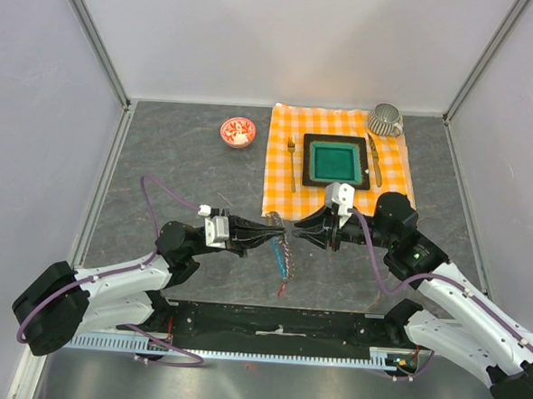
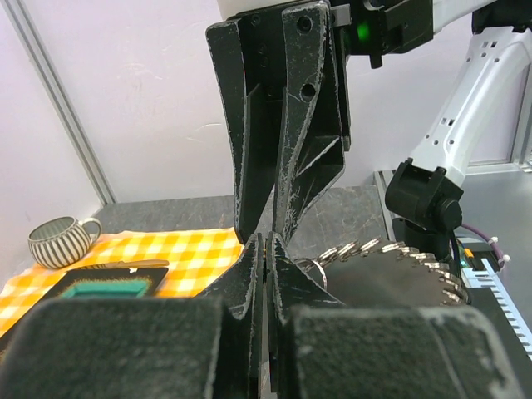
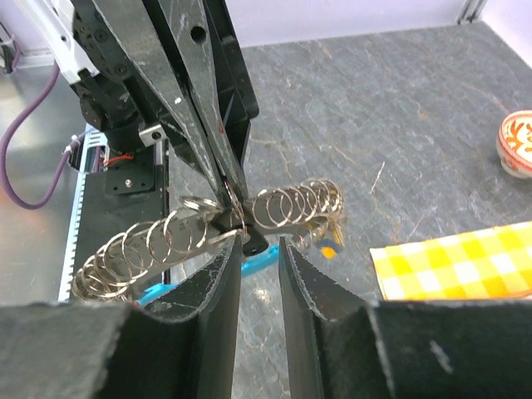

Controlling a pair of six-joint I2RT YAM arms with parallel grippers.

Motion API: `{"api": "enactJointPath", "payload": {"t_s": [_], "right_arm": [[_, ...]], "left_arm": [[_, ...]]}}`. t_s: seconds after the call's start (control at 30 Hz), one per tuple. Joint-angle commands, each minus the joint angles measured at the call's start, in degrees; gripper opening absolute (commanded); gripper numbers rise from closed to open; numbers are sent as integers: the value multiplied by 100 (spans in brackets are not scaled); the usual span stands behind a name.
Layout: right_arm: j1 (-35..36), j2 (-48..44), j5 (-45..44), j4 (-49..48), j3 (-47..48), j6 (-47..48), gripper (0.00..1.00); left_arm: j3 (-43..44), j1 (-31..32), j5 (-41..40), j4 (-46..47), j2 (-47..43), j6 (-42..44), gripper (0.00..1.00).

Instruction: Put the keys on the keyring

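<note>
Overhead, the left gripper (image 1: 266, 228) and right gripper (image 1: 298, 229) face each other, tips close, above the table (image 1: 178, 158), the keyring (image 1: 284, 253) dangling between them. From the left wrist, the left gripper's jaws are pinched tight on the keyring. From the right wrist, the right gripper's jaws stand partly apart, empty, just before the keyring, with keys (image 3: 326, 237) at its end.
</note>
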State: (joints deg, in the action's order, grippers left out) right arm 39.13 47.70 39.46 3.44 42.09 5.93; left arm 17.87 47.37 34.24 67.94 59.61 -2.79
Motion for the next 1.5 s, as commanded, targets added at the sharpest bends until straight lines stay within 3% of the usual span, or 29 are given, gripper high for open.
{"api": "enactJointPath", "payload": {"t_s": [0.0,0.27,0.77,0.97,1.07,1.2,1.23,1.27,1.3,1.47], "right_arm": [[-20,64,307,-608,124,-31,31],[-20,204,808,-1030,63,-286,31],[-20,459,826,-1223,-122,-347,25],[-20,433,826,-1337,-148,-400,15],[-20,407,844,-1337,-139,-400,1],[-29,389,765,-1066,-34,-243,0],[-20,398,634,-926,79,-164,0],[-20,398,555,-550,150,-58,0],[-20,415,458,-372,220,30,0],[-20,485,-165,1101,826,671,0]], "left_arm": [[50,26,-155,729,24,-169,2],[76,35,-128,843,85,-249,2],[103,35,-84,949,85,-337,2],[112,35,-49,958,120,-372,2],[112,35,-49,966,138,-381,2],[77,35,-49,861,86,-363,3],[68,35,-84,626,-28,-276,7],[111,35,-84,389,-116,-214,21],[164,35,-93,91,-247,-127,26],[822,26,-426,-3274,-1213,585,47]]}}
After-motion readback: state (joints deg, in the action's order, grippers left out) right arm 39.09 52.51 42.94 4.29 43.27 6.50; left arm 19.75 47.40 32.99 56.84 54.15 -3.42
